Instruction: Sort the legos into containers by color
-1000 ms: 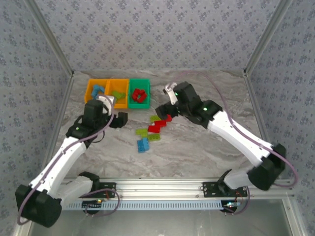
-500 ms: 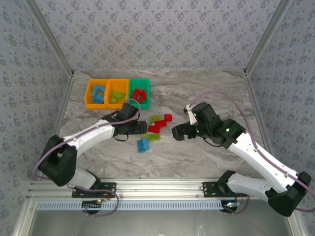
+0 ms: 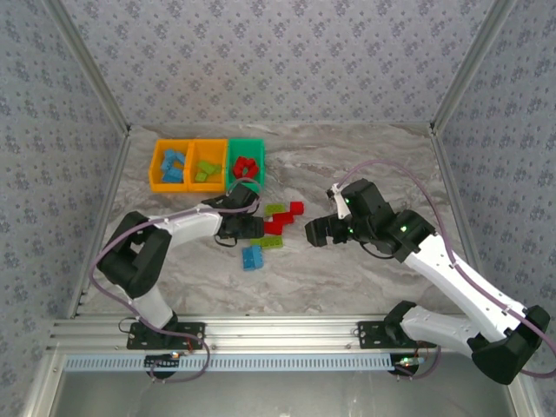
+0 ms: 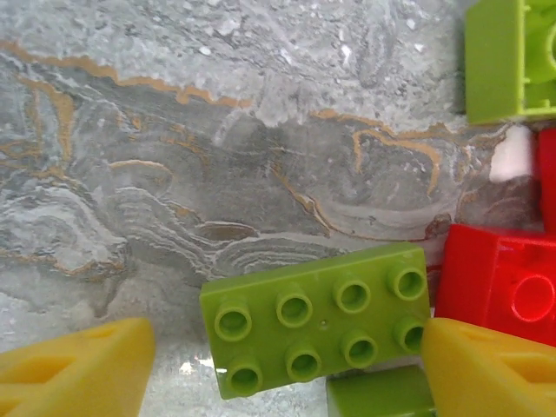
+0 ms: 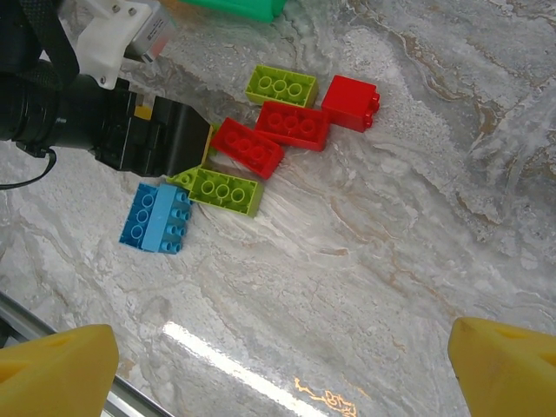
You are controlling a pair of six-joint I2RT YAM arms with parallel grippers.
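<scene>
Closer now: left gripper [image 4: 282,369] astride lego [image 4: 317,317].

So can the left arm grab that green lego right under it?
Probably yes. The left gripper is open, a finger either side of the green lego, with nothing on top. A red lego crowds one end, so it looks tight.

left gripper [image 3: 246,228] moved off the bins [image 3: 189,187], down into the loose pile [image 3: 276,221]; jaws now straddle a lime brick [image 4: 317,330]. right gripper [image 3: 314,233] backed rightward off the pile.
</scene>
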